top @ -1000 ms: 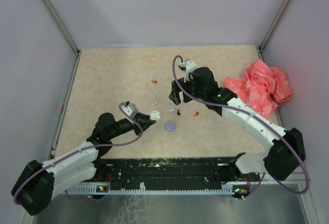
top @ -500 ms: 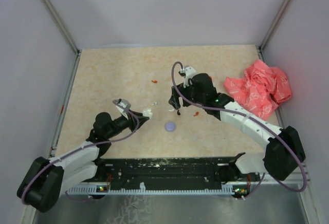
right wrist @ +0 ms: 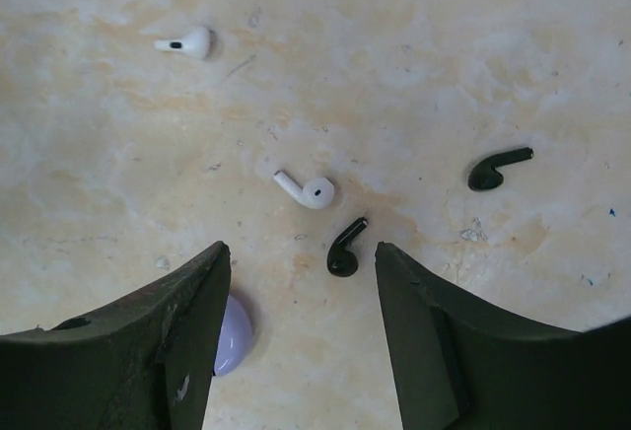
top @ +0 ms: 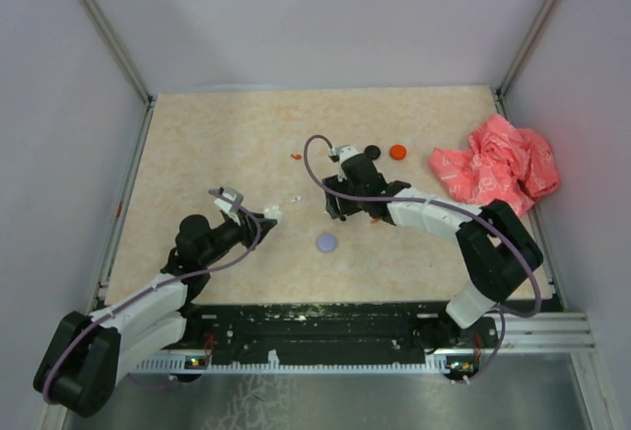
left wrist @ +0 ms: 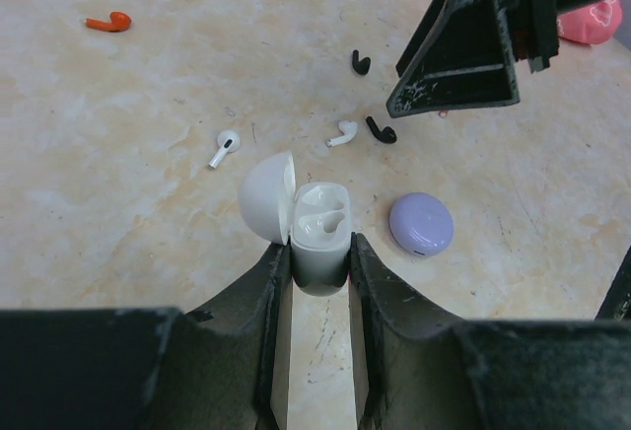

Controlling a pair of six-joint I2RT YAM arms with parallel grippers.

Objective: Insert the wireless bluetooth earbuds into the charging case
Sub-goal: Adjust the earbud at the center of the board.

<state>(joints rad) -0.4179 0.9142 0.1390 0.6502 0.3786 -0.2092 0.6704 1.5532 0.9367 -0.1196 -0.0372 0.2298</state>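
Table (top: 197, 134) is boxed in: walls (top: 325, 16) on L, R and back, metal rail (top: 325, 336) along the near edge by the arm bases. Widest open run of tabletop is far-L, btw the L arm and the back wall. R side is tighter: pink-red bag (top: 498, 169) sits crumpled in the far-R corner by the wall, well apart from both grippers. Black disc (top: 372, 152) and orange-red disc (top: 397, 151) lie just beside each other, btw the bag and mid-table. Lilac disc (top: 326, 243) lies nearer me, btw the two grippers.

L gripper (left wrist: 317, 252) is clenched on the charging case (left wrist: 320, 218), L of centre; can't tell if the case touches the top. Case sits upright in the fingers, lid (left wrist: 268, 196) flipped open to its L. Wells inside show bare white.

R gripper (right wrist: 301, 250) is released, jaws apart, nothing held, pointing down at mid-table. Earbuds all lie loose on the table. In R wrist view a black earbud (right wrist: 345, 249) lies in the gap btw the fingertips; contact, can't tell. White earbud (right wrist: 308, 189) is just beyond it, second black earbud (right wrist: 499, 169) off to the R, second white earbud (right wrist: 187, 42) further out. Orange-red earbud (left wrist: 108, 23) lies alone toward the back, apart from the rest.
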